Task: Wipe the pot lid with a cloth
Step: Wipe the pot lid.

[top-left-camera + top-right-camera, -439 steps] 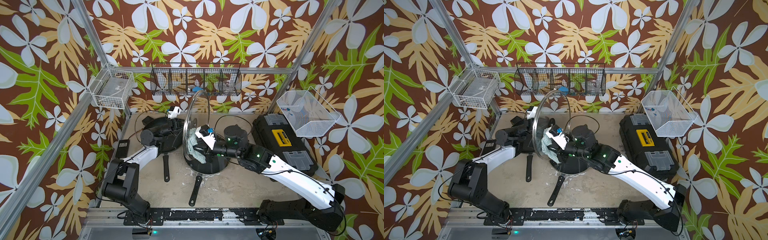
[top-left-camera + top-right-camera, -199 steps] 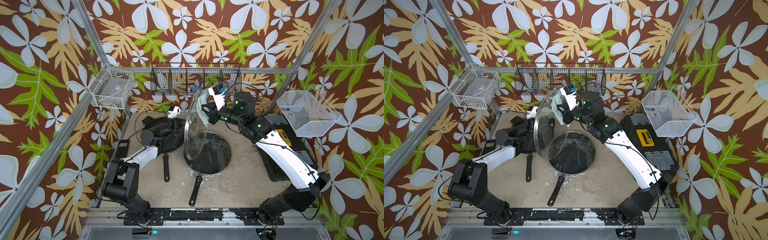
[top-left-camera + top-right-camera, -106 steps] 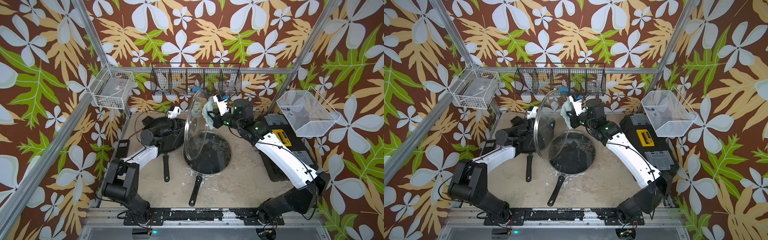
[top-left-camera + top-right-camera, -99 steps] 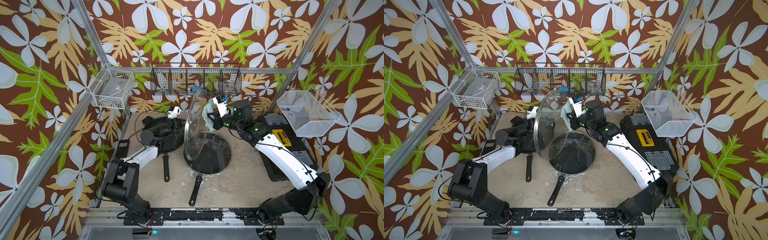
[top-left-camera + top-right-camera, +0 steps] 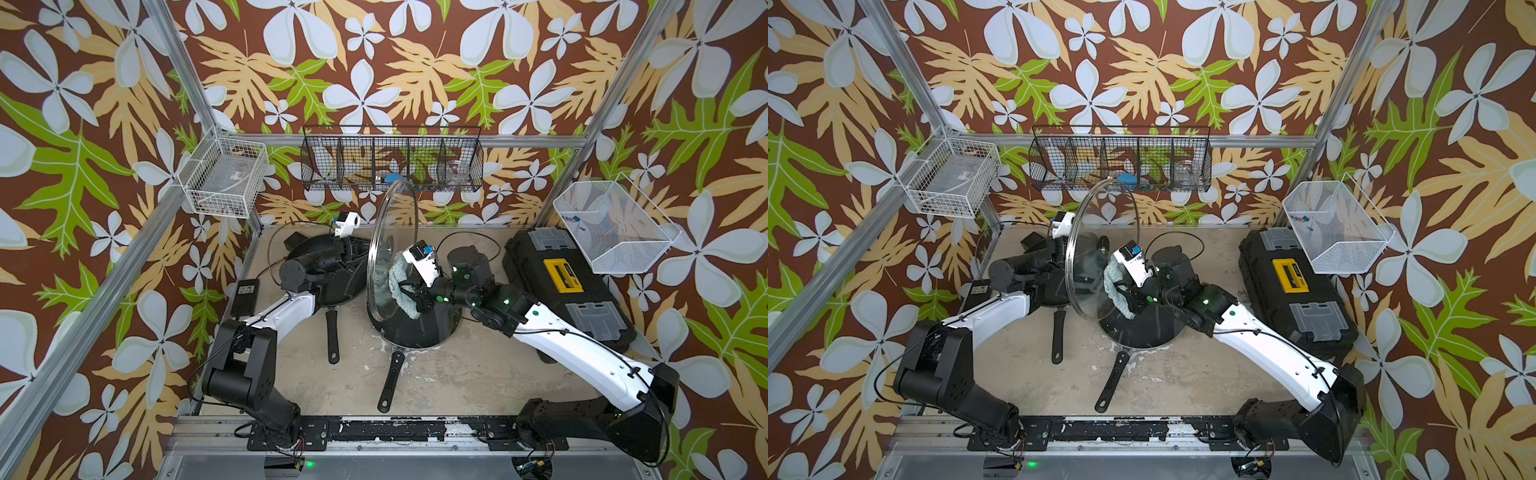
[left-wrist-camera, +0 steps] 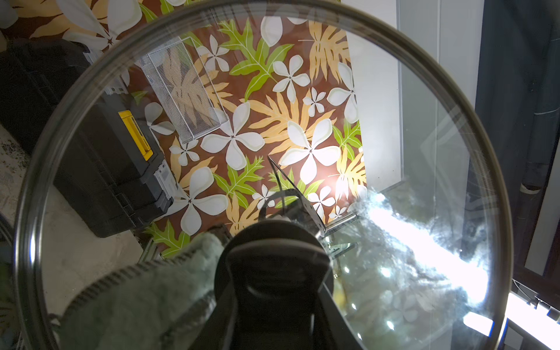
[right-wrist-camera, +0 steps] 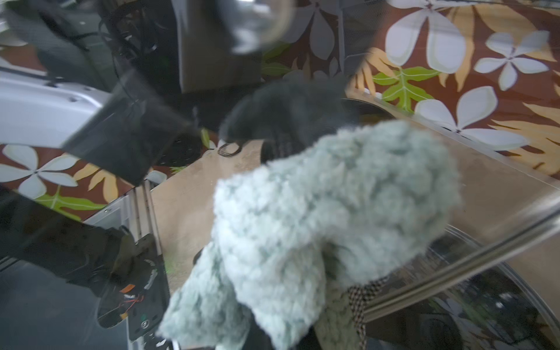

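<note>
The pot lid (image 5: 392, 232) (image 5: 1092, 232) stands on edge, near upright, above the left part of a black frying pan (image 5: 419, 334) that rests on the table (image 5: 457, 374). Whether the lid's lowest rim touches the pan cannot be told. The left pincer (image 5: 356, 254) is clamped on the lid's black central handle (image 6: 272, 263). In the left wrist view its two dark fingers flank that handle, and the clear glass (image 6: 272, 121) with its thin metal rim fills the picture. The right pincer (image 5: 409, 291) (image 5: 1129, 297) is closed on the cloth (image 5: 401, 286) (image 5: 1115, 286), a fluffy pale mint bundle. It holds the cloth against the face of the lid turned away from the handle, on the lower half of the glass. The same cloth shows through the glass beside the handle in the left wrist view (image 6: 145, 297). In the right wrist view (image 7: 333, 212) it hides the pincer fingers; that picture is blurred. A second black pan (image 5: 332, 286) lies under the left arm, its handle pointing toward the front of the table. A black toolbox (image 5: 565, 282) with a yellow latch sits at the right side of the table, well apart from the lid. Wire baskets hang on the walls: a white one (image 5: 224, 183) at left, a black one (image 5: 390, 164) at the back and a white one (image 5: 611, 228) at right.
</note>
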`<state>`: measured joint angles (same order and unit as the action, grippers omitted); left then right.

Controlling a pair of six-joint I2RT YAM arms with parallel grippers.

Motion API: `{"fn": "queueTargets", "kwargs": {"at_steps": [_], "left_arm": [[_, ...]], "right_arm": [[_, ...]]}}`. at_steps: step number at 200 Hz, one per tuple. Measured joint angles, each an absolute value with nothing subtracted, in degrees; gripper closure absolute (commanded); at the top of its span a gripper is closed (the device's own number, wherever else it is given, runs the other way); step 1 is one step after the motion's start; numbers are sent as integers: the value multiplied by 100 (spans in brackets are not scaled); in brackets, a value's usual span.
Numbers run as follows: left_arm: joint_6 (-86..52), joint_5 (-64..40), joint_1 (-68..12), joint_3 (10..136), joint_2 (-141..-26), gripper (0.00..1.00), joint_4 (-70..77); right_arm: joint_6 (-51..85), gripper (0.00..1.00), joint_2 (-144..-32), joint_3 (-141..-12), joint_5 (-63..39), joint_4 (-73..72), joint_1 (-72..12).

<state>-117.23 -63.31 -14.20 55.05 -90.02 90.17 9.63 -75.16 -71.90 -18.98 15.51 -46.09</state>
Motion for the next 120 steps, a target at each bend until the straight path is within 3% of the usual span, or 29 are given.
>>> {"fn": "queueTargets", "kwargs": {"at_steps": [33,71,120], "left_arm": [[-11723,-6353,-1417,5505,-9013,100,9024],[-11725,-6302,-1415,5505,-9017,100,9019],[-11705,-6460,-1393,5505,-9017,100,9000]], "right_arm": [[937,100,-7559,-7749,-1872,1649,-5260],[895,100,-7679,-8420,-1970,1549,-5391],[904,100,-7524,-7443,-1802,976,-5398]]}}
